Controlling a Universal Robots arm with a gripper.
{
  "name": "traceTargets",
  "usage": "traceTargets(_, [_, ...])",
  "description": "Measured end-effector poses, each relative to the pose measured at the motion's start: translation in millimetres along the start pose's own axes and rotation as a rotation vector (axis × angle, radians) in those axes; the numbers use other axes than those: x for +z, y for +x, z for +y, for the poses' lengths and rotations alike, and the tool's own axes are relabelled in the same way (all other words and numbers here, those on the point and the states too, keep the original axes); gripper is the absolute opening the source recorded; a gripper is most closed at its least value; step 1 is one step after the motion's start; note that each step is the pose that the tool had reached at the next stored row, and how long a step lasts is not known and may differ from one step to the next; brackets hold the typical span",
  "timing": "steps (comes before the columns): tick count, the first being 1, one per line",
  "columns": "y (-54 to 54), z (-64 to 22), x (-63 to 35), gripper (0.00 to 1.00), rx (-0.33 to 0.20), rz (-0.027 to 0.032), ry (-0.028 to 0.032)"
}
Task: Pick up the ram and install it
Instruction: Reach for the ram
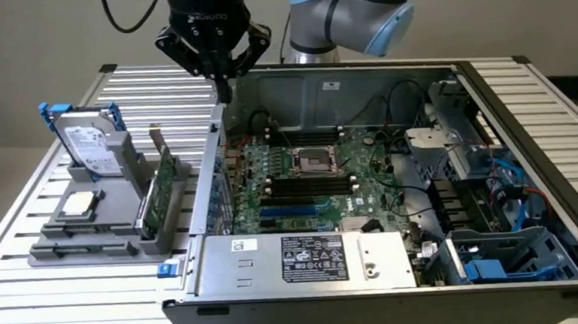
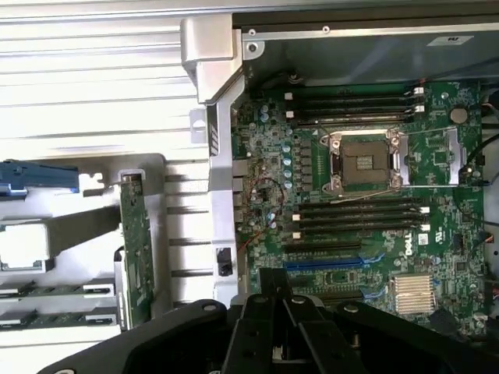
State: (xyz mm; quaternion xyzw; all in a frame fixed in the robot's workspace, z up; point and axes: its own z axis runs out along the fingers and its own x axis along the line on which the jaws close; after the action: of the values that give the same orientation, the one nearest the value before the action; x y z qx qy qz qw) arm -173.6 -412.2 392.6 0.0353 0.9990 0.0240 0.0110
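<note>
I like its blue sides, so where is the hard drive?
In the exterior view, the hard drive stands at the far end of the grey holder on the exterior view's left, beside the green card and outside the open computer case.

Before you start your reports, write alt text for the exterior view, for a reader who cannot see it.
A robot arm's pincer hangs above one side wall of an open computer case, motherboard exposed. On the exterior view's left, a grey holder carries a hard drive and an upright green board.
</note>
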Motion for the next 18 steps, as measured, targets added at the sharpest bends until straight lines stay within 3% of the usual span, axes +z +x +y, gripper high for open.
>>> traceTargets(18, [80.3,-23.6,-2.7,0.11,0.0,-0.0014,-0.0001])
